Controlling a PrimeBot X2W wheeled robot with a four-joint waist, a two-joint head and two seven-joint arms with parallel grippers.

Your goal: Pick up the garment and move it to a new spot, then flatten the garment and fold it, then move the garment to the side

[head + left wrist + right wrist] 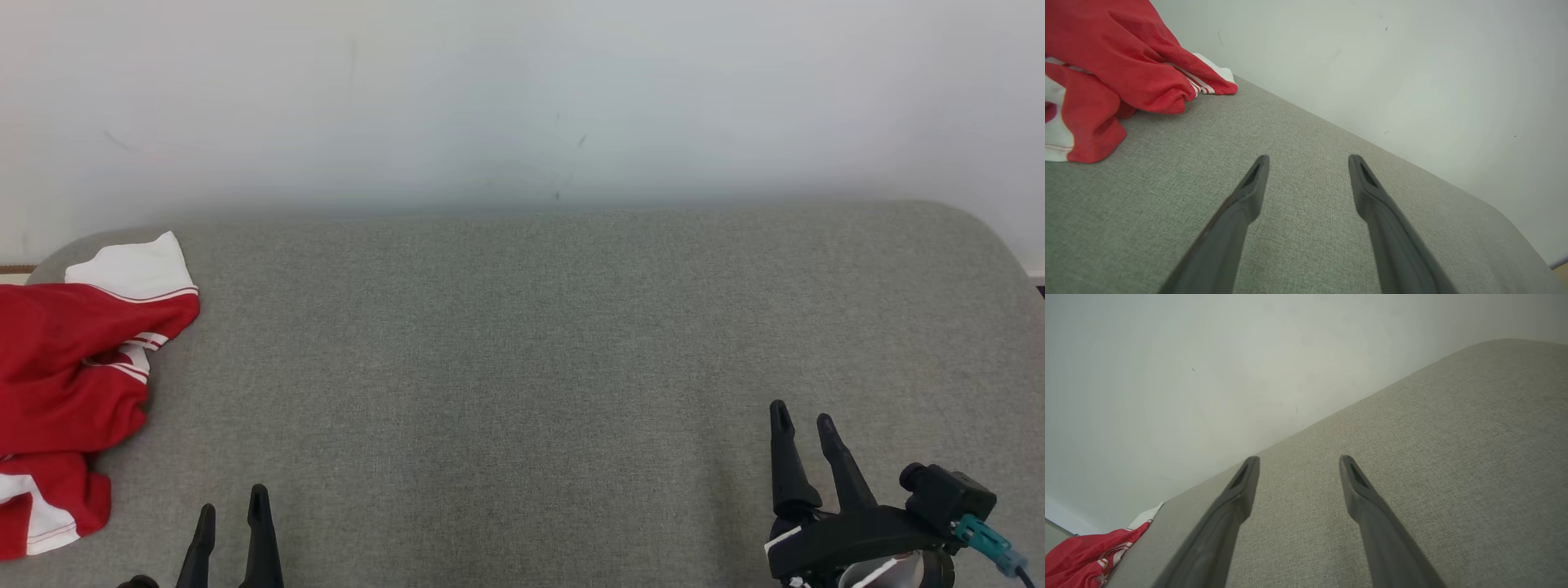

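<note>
1. We judge the step in hand to be the pick-up. The garment (73, 367) lies in a crumpled heap to the left of the left gripper (233, 500) and a little ahead of it. It is near but not touching, at the left end of the grey padded top (522, 343).
2. The left gripper has its two fingers spread wide with nothing between them but bare grey cloth.
3. The right gripper (802, 413) is just as wide open and empty. The garment is well apart from it, far off to its left.
4. We would send the left gripper, since it is the nearer one. We would swing it left and aim for a raised red fold, not a flat white panel. One finger should come down on each side of that ridge before closing firmly, because thin cloth slips.
5. We should keep the fingertips off the padded top so its cover is not pinched in with the garment. Part of the heap runs past the edge of the head view, so we cannot tell how much cloth will trail, and we should lift high before carrying it to the gripper's right.
6. Both arms sit low, fingers pointing ahead toward the wall (522, 98). They are tilted down over the top, and they do not touch it.
</note>
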